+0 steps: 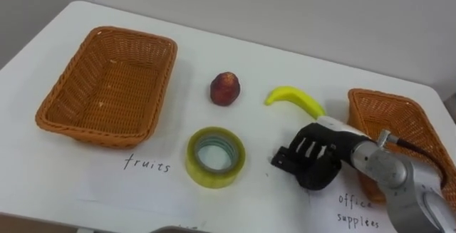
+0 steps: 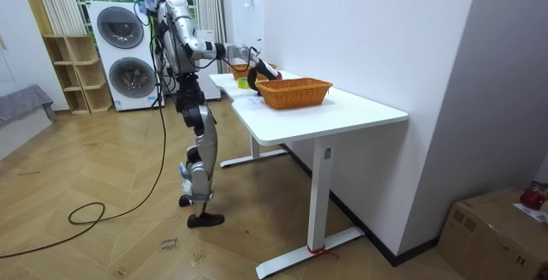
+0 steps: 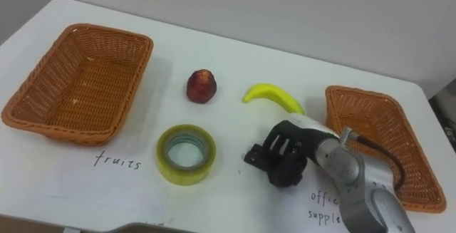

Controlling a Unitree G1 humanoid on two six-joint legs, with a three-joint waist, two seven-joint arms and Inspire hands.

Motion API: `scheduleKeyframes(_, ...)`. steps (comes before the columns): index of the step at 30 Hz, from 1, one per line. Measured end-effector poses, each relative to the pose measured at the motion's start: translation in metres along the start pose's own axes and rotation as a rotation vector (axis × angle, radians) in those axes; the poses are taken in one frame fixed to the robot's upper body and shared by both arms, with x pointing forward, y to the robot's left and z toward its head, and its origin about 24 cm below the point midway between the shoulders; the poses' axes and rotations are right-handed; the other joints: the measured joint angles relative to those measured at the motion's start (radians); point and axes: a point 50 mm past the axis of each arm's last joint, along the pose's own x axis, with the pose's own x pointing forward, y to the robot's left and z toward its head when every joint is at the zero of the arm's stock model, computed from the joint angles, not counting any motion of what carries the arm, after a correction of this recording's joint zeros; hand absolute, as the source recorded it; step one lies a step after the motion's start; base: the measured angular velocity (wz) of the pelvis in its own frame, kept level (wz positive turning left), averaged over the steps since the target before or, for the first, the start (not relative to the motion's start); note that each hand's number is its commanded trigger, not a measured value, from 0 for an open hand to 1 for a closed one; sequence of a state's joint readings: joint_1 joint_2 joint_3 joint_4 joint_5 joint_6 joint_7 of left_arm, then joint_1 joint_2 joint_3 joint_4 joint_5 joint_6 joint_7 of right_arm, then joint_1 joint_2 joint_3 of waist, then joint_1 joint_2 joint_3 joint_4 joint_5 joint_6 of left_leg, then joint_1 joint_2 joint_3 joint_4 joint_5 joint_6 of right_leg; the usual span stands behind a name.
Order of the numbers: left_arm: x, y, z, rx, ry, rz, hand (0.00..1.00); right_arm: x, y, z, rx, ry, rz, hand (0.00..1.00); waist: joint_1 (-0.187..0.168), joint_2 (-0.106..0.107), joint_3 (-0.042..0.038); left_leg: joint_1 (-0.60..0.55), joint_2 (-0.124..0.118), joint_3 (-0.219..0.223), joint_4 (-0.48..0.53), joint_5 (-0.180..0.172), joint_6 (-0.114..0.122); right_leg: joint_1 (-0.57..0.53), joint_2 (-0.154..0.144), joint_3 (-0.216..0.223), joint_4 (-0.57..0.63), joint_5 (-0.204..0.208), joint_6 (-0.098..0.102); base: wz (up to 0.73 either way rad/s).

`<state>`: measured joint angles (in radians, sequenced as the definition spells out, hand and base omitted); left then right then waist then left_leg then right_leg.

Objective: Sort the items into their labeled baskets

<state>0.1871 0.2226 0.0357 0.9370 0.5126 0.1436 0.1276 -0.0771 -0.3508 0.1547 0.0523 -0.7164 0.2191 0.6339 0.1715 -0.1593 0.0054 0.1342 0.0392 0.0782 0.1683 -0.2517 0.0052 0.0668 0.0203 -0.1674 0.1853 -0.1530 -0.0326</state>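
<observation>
In the left eye view, two wicker baskets sit at the two ends, so each kind of thing gets its own home. The left basket (image 1: 107, 83) is empty and has a written label in front of it. I think it is the one for fruit. The right basket (image 1: 402, 122) looks empty too. Between them lie a red fruit (image 1: 225, 88), maybe a peach, and a banana (image 1: 296, 98). Nearer the robot lies a yellow roll of tape (image 1: 215, 157), flat on its side. Nothing is sorted yet.

The right hand (image 1: 308, 160) hangs low between the roll of tape and the right basket. Its fingers are loosely bent and point at the tape. They pinch something black. My guess is that the tape is the next thing to be picked up.

In the right eye view, the white table (image 3: 235, 40) is bare at the back. The banana lies just behind the hand, which does not touch it.

In the room view, the robot stands upright at the table's long side with its arm stretched out over it. Washing machines (image 2: 122, 53) stand behind the robot.
</observation>
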Motion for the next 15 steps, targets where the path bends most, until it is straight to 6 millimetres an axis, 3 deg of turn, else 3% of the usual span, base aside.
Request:
scheduleKeyframes(7,0.000,0.001,0.001,0.001,-0.006,0.037,0.00,-0.001,-0.001,0.001,0.057,-0.037,-0.006,1.00,-0.009,0.007,-0.0006,0.001,0.000,-0.001,0.004,0.000,0.000,0.000,0.000,0.003,-0.002,0.000,0.000,0.00)
scheduleKeyframes(11,-0.001,0.001,0.000,-0.012,-0.019,0.066,0.00,-0.001,-0.001,0.006,0.166,-0.133,0.018,1.00,-0.016,0.021,0.0075,0.003,0.000,0.001,0.004,0.001,0.000,0.000,-0.002,0.003,-0.002,0.000,0.000,0.00)
scheduleKeyframes(15,-0.003,-0.002,-0.007,-0.029,-0.005,0.079,0.00,-0.002,-0.003,0.013,0.273,-0.238,0.013,1.00,-0.033,0.035,0.0070,0.002,0.000,-0.001,0.004,0.002,0.000,0.001,-0.005,0.003,-0.003,0.000,0.000,0.00)
